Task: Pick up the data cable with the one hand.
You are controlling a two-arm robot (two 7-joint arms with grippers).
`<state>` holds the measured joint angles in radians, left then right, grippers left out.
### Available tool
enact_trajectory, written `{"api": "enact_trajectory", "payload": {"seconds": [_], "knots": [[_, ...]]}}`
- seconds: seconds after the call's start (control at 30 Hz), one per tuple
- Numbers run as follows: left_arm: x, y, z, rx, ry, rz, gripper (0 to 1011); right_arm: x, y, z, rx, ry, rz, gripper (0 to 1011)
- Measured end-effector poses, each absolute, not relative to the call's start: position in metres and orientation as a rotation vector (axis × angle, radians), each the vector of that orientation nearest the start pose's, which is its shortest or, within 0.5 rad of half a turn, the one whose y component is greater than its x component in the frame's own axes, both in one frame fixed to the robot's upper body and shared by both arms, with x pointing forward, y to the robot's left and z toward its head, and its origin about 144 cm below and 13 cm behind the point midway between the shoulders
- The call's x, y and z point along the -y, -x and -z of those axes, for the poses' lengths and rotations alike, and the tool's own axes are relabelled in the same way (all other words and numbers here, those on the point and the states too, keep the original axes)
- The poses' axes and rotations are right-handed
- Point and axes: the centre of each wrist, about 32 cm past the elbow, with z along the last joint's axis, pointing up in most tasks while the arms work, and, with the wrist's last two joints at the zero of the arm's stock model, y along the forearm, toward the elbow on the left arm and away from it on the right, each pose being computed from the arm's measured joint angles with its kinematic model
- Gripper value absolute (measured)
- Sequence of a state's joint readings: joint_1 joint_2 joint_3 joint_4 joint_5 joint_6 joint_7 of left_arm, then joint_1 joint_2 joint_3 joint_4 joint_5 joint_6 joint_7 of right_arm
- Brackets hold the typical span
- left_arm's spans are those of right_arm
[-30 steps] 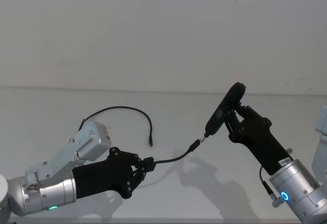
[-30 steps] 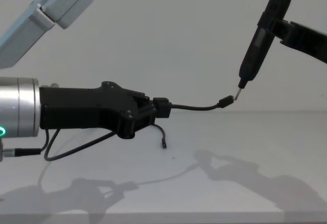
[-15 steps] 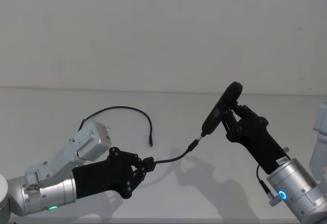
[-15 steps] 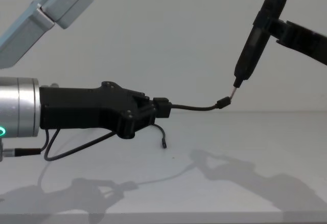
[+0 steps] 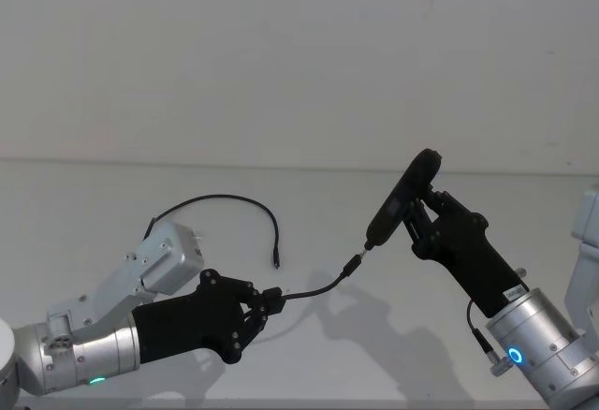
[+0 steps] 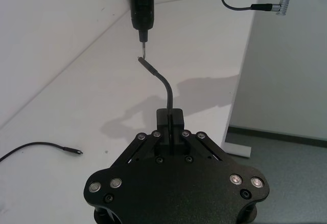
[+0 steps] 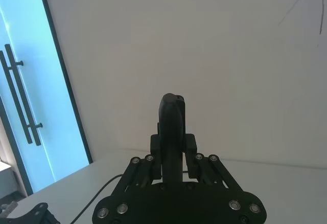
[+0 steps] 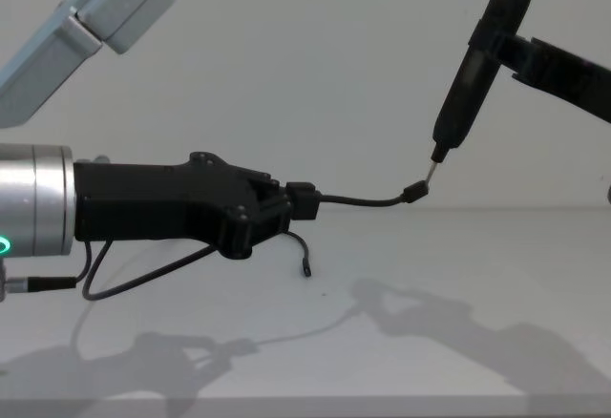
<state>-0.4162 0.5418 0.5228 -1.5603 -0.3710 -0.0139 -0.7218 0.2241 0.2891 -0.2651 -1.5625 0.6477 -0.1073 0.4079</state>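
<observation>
Left hand (image 8: 298, 203) pinching data cable (image 8: 368, 201); right hand (image 5: 423, 215) clamping pen tool (image 5: 401, 199) at plug.

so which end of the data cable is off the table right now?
The plug sticking out of the left gripper, raised at the pen-like tool's tip. The data cable's other plug lies on the table.

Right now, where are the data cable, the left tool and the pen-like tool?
data cable (image 8: 368, 201): chest view, on the raised stretch past the fingers.
left tool (image 5: 265, 302): head view, between its fingertips.
pen-like tool (image 8: 462, 94): chest view, on its black barrel.
</observation>
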Motion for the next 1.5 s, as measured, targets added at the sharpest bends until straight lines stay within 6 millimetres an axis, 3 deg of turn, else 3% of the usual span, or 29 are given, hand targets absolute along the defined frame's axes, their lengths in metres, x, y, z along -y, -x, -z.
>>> {"api": "enact_trajectory", "payload": {"seconds": [1.5], "knots": [[-0.2473,-0.5321,-1.2423,0.27,-0.161,-0.485,42,0.2309,-0.5104,-1.2067,-0.024,-0.409,0.889,269]]}}
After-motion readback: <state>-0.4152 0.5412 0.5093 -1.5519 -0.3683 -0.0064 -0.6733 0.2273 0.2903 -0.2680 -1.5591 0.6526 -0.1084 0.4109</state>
